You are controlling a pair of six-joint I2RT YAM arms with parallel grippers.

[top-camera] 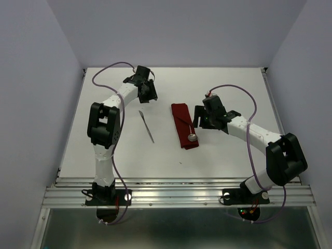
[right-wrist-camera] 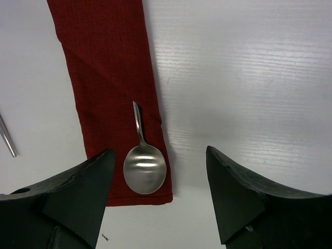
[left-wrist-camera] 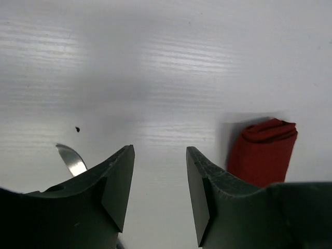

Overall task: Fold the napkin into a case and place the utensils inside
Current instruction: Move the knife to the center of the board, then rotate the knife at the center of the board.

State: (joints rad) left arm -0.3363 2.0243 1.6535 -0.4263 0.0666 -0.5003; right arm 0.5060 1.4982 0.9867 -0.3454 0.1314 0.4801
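The dark red napkin lies folded into a narrow strip, the case, in the middle of the table. A silver spoon has its handle tucked under a fold of the case, and its round bowl rests on the near end. The thin straight utensil lies bare on the table, left of the case. My right gripper hovers open just right of the spoon bowl, holding nothing. Behind the straight utensil's far tip, my left gripper hangs open and empty. The case's far end shows to its right.
The white table is walled at the back and both sides. A metal rail carrying the arm bases runs along the near edge. Purple cables loop over both arms. A small dark speck lies on the table.
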